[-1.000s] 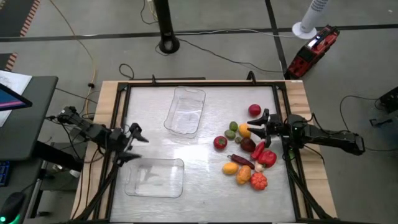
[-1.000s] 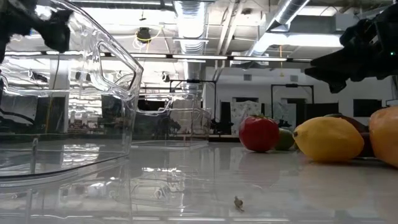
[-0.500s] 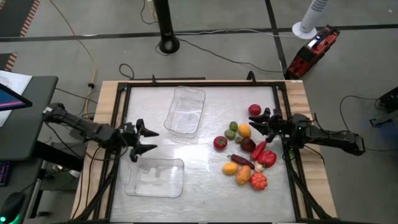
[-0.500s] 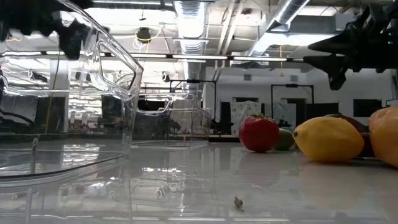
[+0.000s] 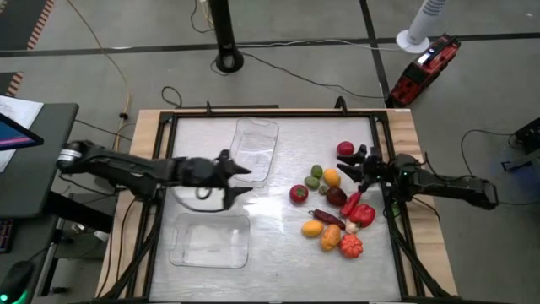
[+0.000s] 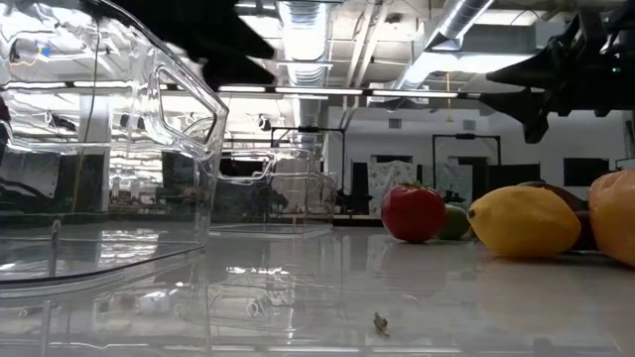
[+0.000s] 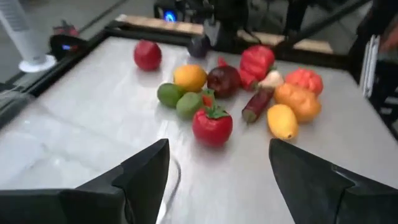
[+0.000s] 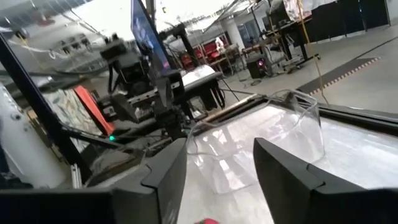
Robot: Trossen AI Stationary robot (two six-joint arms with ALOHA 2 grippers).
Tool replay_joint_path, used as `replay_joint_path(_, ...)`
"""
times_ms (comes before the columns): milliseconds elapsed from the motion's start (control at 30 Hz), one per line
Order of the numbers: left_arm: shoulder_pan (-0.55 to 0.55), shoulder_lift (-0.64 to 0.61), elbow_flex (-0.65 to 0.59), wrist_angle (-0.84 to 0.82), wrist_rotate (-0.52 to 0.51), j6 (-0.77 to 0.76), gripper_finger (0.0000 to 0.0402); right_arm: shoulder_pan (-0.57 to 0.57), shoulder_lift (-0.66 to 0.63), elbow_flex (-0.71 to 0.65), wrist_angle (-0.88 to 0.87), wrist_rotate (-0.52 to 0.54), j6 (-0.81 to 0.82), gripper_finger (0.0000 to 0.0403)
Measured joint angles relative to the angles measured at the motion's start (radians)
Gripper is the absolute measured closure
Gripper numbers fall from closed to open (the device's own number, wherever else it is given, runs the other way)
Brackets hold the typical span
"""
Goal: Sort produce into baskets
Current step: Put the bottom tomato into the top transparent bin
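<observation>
The produce lies in a loose cluster on the table's right half: a red tomato (image 5: 299, 194) (image 7: 212, 124) nearest the middle, two green pieces (image 5: 314, 176), an orange one (image 5: 332, 177), a round red one (image 5: 345, 149), a red pepper (image 5: 363, 214), a yellow lemon (image 5: 312, 228) (image 6: 524, 222). One clear basket (image 5: 253, 150) stands at the far middle. The other basket (image 5: 209, 241) stands near left. My left gripper (image 5: 243, 181) (image 7: 217, 180) is open and empty between the baskets, pointing at the tomato. My right gripper (image 5: 348, 169) (image 8: 217, 180) is open and empty above the cluster's far right side.
A black frame (image 5: 160, 169) runs around the table top. Bare table lies between the baskets and the produce. In the low view the near basket's wall (image 6: 149, 119) fills the left and the far basket (image 6: 298, 198) stands behind it.
My left gripper has gone toward the table's right edge, from beside the near basket's far left corner to the middle of the table, still open. My right gripper has risen a little above the produce. No produce or basket has moved.
</observation>
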State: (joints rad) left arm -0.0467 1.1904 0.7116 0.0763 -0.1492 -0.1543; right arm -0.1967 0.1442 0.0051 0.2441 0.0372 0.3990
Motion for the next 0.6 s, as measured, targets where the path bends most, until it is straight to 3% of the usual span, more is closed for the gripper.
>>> replay_joint_path(200, 0.072, 0.281, 0.247, -0.067, 0.149, 0.104, 0.0107, 0.000, 0.062, 0.011, -0.008, -0.005, -0.036, 0.0138)
replay_joint_path(433, 0.082, 0.556, 0.515, -0.216, 0.172, 0.172, 0.0069, 0.000, 0.100, 0.049, -0.015, -0.010, -0.107, 0.0126)
replay_joint_path(600, 0.080, 0.695, 0.632, -0.255, 0.175, 0.211, 0.0045, -0.002, 0.099, 0.116, -0.099, -0.010, -0.169, 0.0126)
